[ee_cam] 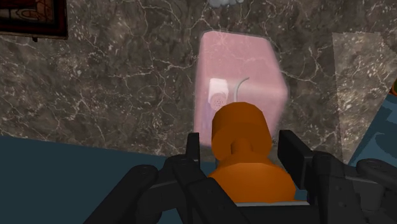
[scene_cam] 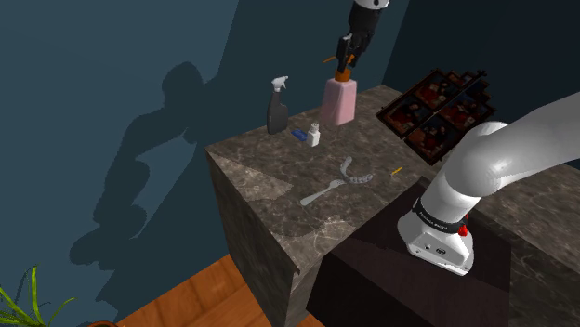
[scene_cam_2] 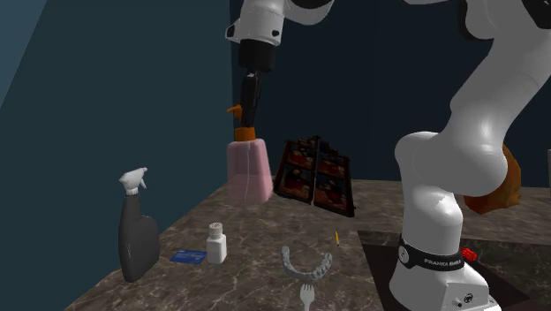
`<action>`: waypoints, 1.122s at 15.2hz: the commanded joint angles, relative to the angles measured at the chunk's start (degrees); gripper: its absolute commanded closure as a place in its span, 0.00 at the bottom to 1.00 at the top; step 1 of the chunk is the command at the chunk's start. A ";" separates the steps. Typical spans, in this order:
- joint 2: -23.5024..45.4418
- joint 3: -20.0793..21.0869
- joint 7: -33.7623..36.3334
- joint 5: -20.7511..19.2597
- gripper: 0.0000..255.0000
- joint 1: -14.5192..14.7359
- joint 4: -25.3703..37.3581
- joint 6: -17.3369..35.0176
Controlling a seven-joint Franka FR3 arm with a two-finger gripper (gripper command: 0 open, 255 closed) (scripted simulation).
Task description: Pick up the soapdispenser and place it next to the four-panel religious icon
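1. On the surface's far side, leftmost in the shoulder view, stands a dark spray bottle.
2. Next comes the pink dispenser, upright by the back edge, with the pincer closed around its orange pump from above.
3. Rightmost, well apart from the dispenser, is the four-panel icon.

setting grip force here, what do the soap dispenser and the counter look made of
The soap dispenser has a translucent pink body, plastic or maybe glass: a curved tube shows through it. Its orange pump looks like opaque, smooth plastic. The counter looks like dark, smooth stone, probably marble, going by its pale veins.
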 commanded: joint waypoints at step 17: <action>2.71 0.22 -0.65 0.31 1.00 0.06 16.15 -13.44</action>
